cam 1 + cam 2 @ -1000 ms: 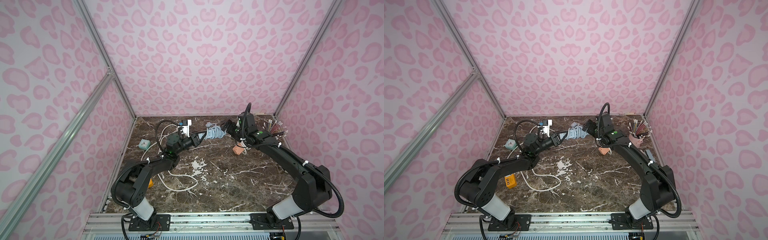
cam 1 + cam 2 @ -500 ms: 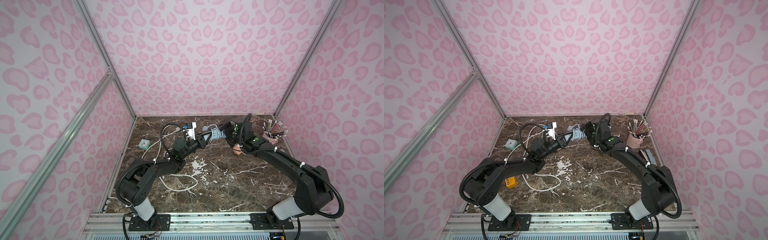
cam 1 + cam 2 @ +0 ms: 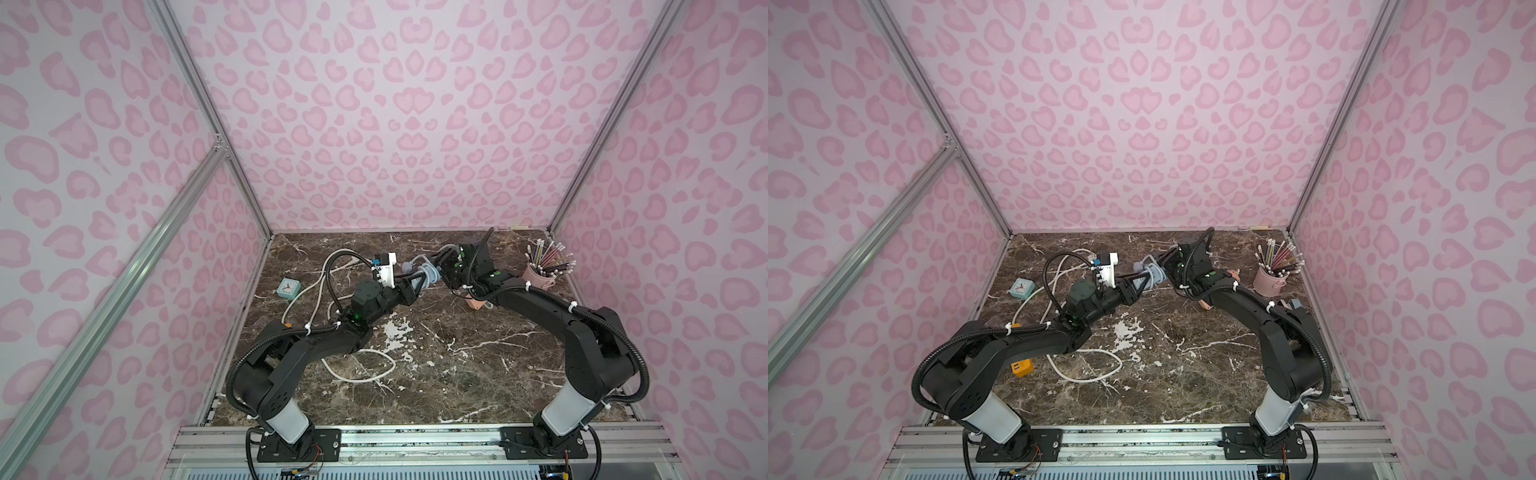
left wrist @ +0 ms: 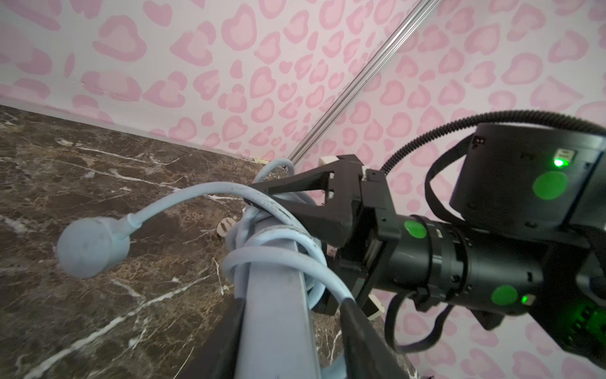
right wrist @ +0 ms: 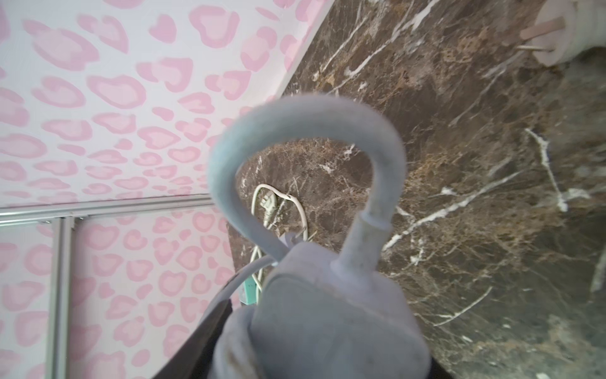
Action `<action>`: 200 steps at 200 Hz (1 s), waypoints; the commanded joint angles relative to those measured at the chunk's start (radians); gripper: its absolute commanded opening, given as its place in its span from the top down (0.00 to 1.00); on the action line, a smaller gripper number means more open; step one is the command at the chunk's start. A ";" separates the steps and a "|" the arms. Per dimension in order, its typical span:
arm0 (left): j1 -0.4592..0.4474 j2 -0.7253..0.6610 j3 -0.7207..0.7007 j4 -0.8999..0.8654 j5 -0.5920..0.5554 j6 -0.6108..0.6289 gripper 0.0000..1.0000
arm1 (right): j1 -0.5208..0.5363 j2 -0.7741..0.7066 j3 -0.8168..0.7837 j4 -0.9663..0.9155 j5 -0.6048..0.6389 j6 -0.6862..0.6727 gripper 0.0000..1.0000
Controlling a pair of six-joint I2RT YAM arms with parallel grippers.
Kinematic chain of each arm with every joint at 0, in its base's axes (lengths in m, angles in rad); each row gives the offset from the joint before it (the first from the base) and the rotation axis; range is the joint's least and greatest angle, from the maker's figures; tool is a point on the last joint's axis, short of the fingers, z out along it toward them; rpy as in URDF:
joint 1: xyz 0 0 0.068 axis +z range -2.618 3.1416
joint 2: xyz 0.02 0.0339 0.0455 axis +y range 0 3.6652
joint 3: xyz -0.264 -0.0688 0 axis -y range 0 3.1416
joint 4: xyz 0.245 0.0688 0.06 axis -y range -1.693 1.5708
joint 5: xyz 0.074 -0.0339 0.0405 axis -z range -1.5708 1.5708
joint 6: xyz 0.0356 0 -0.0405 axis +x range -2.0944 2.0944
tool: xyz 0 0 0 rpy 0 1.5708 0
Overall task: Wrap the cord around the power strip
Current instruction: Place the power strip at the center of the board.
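The pale blue power strip [image 3: 420,276] [image 3: 1152,274] hangs in the air over the back of the table, between my two grippers. Its cord [image 4: 285,259] is wound round it in loops, and the round plug [image 4: 90,244] sticks out free on a short curved stretch. My left gripper [image 3: 414,283] [image 4: 295,305] stands open round the near end: one finger lies against the strip, the other is a gap away. My right gripper [image 3: 440,272] [image 4: 262,200] [image 5: 324,347] is shut on the far, cord-wound end of the strip.
A loose white cable [image 3: 361,376] lies on the marble top under my left arm. A teal clock [image 3: 286,287] sits back left, a pink cup of pencils [image 3: 538,276] back right, an orange adapter [image 3: 1022,368] front left, and a small pink object [image 3: 476,302] below my right arm.
My left arm carried the strip right and down. My right gripper came onto the strip's far end and narrowed on it. My left jaws have loosened from their grip.
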 commanded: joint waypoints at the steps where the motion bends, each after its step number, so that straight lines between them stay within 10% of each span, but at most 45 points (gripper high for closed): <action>1: -0.006 -0.035 0.029 -0.109 0.112 0.118 0.44 | -0.030 0.064 0.052 -0.048 -0.070 -0.176 0.67; 55: 0.004 -0.131 0.057 -0.451 0.143 0.206 0.36 | -0.106 0.218 0.212 -0.239 -0.220 -0.528 0.75; 133: 0.063 -0.153 0.113 -0.561 0.129 0.229 0.39 | -0.112 0.399 0.372 -0.441 -0.036 -0.867 0.77; 200: 0.162 -0.242 0.175 -0.779 -0.004 0.283 0.41 | -0.055 0.497 0.490 -0.510 0.085 -0.897 0.34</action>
